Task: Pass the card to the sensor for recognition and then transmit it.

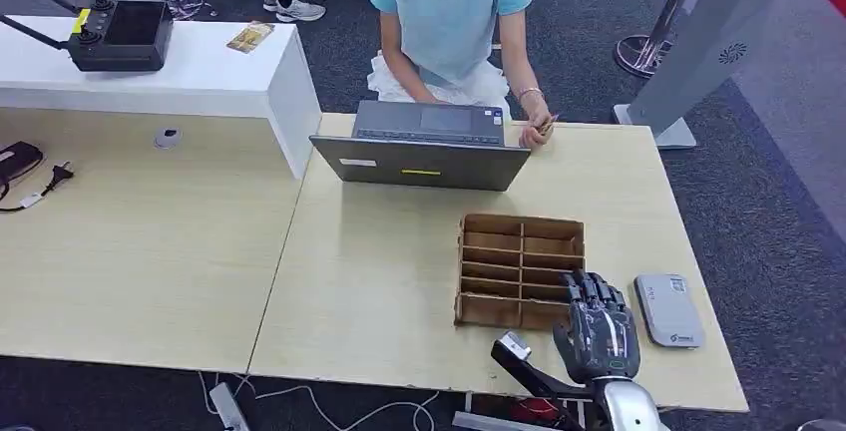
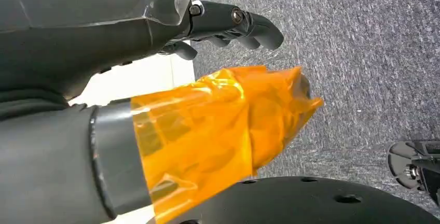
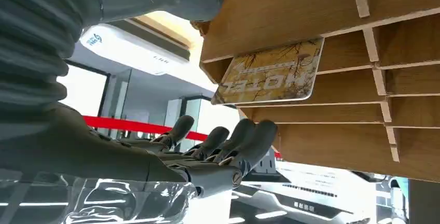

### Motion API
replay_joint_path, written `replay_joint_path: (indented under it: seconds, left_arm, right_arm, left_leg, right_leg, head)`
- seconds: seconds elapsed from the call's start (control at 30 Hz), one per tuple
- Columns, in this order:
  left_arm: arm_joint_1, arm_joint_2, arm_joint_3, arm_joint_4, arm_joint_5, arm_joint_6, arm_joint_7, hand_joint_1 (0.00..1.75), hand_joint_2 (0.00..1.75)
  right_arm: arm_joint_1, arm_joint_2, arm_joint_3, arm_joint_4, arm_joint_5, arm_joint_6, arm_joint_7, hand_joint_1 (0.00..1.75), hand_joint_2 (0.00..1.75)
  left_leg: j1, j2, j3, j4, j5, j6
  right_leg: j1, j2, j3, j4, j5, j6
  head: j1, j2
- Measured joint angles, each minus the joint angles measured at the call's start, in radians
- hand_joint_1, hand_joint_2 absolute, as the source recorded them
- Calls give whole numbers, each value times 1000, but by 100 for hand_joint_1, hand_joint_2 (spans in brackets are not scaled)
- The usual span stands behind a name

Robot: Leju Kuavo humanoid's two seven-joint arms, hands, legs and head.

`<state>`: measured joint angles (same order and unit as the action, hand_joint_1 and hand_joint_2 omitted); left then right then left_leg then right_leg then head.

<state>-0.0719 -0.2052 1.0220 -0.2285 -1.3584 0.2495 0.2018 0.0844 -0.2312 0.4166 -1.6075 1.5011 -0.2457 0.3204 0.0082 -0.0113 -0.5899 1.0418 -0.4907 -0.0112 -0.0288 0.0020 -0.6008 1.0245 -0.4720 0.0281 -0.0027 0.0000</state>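
Your right hand (image 1: 597, 331) hovers at the wooden rack's (image 1: 519, 269) five o'clock corner, fingers (image 3: 244, 141) apart and holding nothing; you see the card (image 3: 270, 72) sitting in a slot, the sensor (image 1: 668, 309) at the hand's three o'clock

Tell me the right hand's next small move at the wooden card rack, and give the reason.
Probably close the fingers onto the card and draw it out. The right hand hovers over the near right corner of the wooden rack, fingers spread and holding nothing. The right wrist view shows the card sitting in a slot, just beyond the fingertips. The white sensor lies right beside the rack.
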Motion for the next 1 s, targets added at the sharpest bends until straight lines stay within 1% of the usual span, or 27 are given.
replay_joint_path:
  seconds: [0.17,0.3,0.37,0.43,0.47,0.53,0.57,0.63,0.67,0.7,0.77,0.8,0.83,0.87,0.9,1.0]
  left_arm:
    - [0,0,0,0,0,0,0,0,0]
    - [0,0,1,0,0,0,-3,0,0]
    - [0,0,1,0,0,0,-3,0,0]
    - [0,0,1,0,0,0,-3,0,0]
    - [0,0,1,0,0,0,-3,0,0]
    - [0,0,1,0,0,0,-3,0,0]
    - [0,0,1,0,0,0,-3,0,0]
    - [0,0,1,0,0,0,-3,0,0]
    - [0,0,1,0,0,0,-3,0,0]
    - [0,0,1,0,0,0,-4,0,0]
    - [0,0,1,0,0,0,-4,0,0]
    - [0,0,1,0,0,0,-5,0,0]
    - [0,0,2,0,0,0,-5,0,0]
    - [0,0,2,0,0,0,-6,0,0]
    - [0,0,2,0,0,0,-6,0,0]
    - [0,0,2,0,0,1,-8,0,0]
  right_arm:
    - [-3,2,0,3,0,2,0,54,175]
    - [-4,4,0,6,-2,2,-3,59,175]
    - [-5,4,0,7,-2,2,-6,66,175]
    - [-6,5,0,9,-2,2,-10,68,175]
    - [-7,5,0,10,-2,2,-11,73,175]
    - [-8,6,0,10,-3,2,-12,77,175]
    - [-9,6,0,10,-3,2,-13,82,175]
    - [-9,7,0,11,-3,2,-14,82,175]
    - [-9,7,0,11,-3,2,-14,91,175]
    - [-9,7,0,11,-3,2,-14,94,175]
    - [-9,8,0,11,-3,2,-15,117,175]
    - [-9,8,0,11,-3,2,-15,117,175]
    - [-9,8,0,11,-3,1,-17,122,175]
    - [-9,8,0,11,-6,0,-18,119,175]
    - [-9,8,0,11,-7,-1,-18,124,175]
    - [-11,10,0,11,-13,-8,-21,129,175]
  left_leg:
    - [0,0,0,0,0,0]
    - [0,0,0,0,0,0]
    - [0,0,0,0,0,0]
    - [0,0,0,0,0,0]
    - [0,0,0,0,0,0]
    - [0,0,0,0,0,0]
    - [0,0,0,0,0,0]
    - [0,0,0,0,0,0]
    - [0,0,0,0,0,0]
    - [0,0,0,0,0,0]
    - [0,0,0,0,0,0]
    - [0,0,0,0,0,0]
    - [0,0,0,0,0,0]
    - [0,0,0,0,0,0]
    - [0,0,0,0,0,0]
    - [0,0,0,0,0,0]
  right_leg:
    - [0,0,0,0,0,0]
    - [0,0,0,0,0,0]
    - [0,0,0,0,0,0]
    - [0,0,0,0,0,0]
    - [0,0,0,0,0,0]
    - [0,0,0,0,0,0]
    - [0,0,0,0,0,0]
    - [0,0,0,0,0,0]
    - [0,0,0,0,0,0]
    - [0,0,0,0,0,0]
    - [0,0,0,0,0,0]
    - [0,0,0,0,0,0]
    - [0,0,0,0,0,0]
    - [0,0,0,0,0,0]
    - [0,0,0,0,0,0]
    - [0,0,0,0,0,0]
  head:
    - [0,0]
    - [0,0]
    - [0,0]
    - [0,0]
    - [0,0]
    - [0,0]
    - [0,0]
    - [0,0]
    - [0,0]
    - [0,0]
    - [0,0]
    - [0,0]
    - [0,0]
    - [0,0]
    - [0,0]
    - [0,0]
